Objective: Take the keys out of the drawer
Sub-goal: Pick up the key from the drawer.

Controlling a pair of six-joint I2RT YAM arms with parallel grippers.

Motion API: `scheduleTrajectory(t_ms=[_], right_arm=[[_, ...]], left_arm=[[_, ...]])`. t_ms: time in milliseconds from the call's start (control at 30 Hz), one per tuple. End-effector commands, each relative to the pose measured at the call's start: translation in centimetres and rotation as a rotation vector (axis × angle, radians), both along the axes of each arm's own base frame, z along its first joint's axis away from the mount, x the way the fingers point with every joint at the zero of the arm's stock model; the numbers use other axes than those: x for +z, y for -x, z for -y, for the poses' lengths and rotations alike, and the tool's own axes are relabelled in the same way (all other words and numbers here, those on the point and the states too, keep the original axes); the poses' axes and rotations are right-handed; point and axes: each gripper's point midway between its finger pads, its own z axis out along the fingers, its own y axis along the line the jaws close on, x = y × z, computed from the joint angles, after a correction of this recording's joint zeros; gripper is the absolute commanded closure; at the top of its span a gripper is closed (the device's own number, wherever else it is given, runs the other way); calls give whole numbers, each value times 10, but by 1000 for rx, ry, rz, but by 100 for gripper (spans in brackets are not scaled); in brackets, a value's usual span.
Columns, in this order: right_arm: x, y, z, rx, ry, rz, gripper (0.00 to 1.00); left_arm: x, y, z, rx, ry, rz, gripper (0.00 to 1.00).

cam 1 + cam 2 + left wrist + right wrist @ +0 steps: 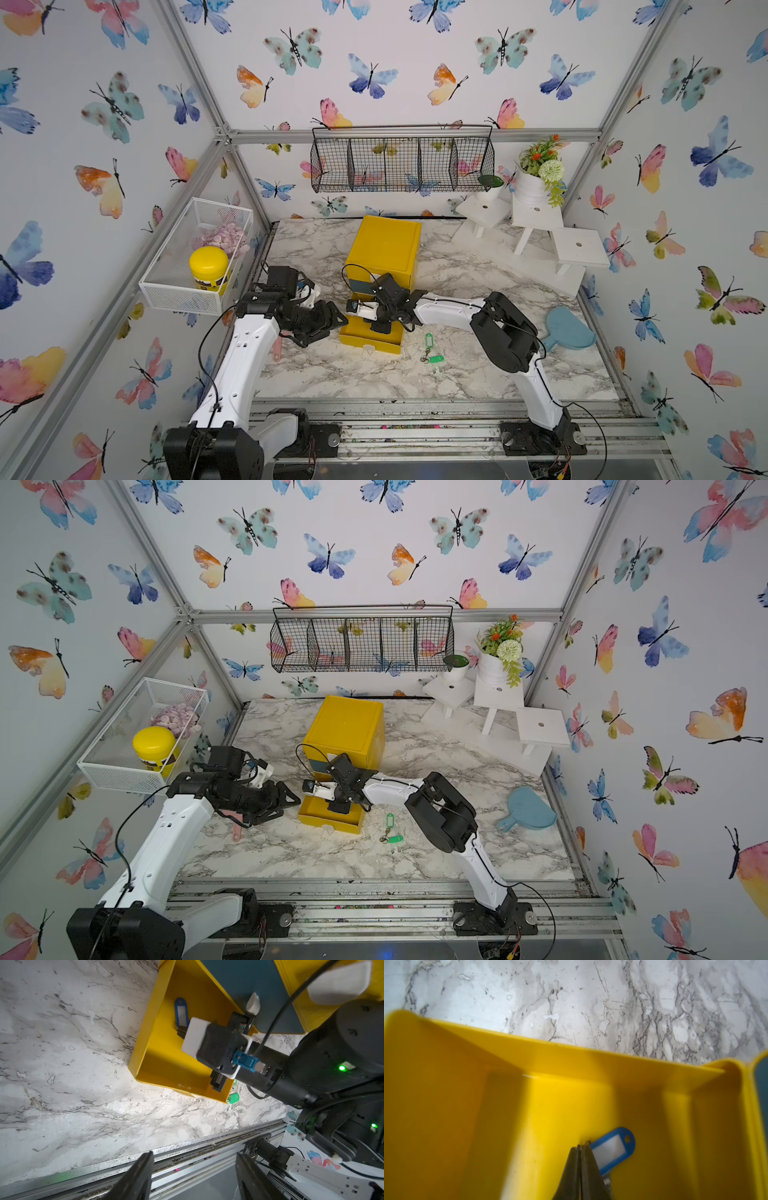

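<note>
The yellow drawer (365, 347) is pulled out of the yellow cabinet (384, 249) at mid-table. In it lie keys with a blue tag (612, 1149), also seen in the left wrist view (181, 1013). My right gripper (580, 1148) reaches down into the drawer (571, 1059). It is shut, and the thin key ring sticks out between its tips, with the blue tag lying against one finger. Both top views show only its black body (380, 326) (338, 808). Keys with green tags (432, 353) lie on the marble right of the drawer. My left gripper (194, 1155) hangs open and empty left of the drawer (332, 320).
A pink object (277, 349) lies on the table under the left arm. A blue paddle-shaped thing (569, 328) sits at the right edge, with white stands (577, 249) and a plant pot (532, 187) behind it. A white mesh basket (166, 286) holding a yellow-lidded jar hangs on the left wall.
</note>
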Motion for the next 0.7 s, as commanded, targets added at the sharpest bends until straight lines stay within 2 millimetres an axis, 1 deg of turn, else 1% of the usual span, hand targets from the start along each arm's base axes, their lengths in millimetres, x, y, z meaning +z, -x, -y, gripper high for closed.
scheduleTrajectory(t_ms=[0,100,267,400,533,667], right_arm=[[36,-5,-3,-3,-69,47,96],[47,-3,-3,6,-88,56,98],[63,7,-1,35,-123,45,98],[82,13,2,51,-163,60,98],[111,21,8,57,-212,74,98],[141,30,21,15,-256,56,98]], left_arm=[[4,3,0,-16,-10,21,32],[6,3,0,-9,-8,25,32],[10,1,0,1,-3,33,32],[15,-2,-1,12,-7,50,32],[25,-9,-2,21,-16,93,34],[43,-25,-3,26,-20,197,34]])
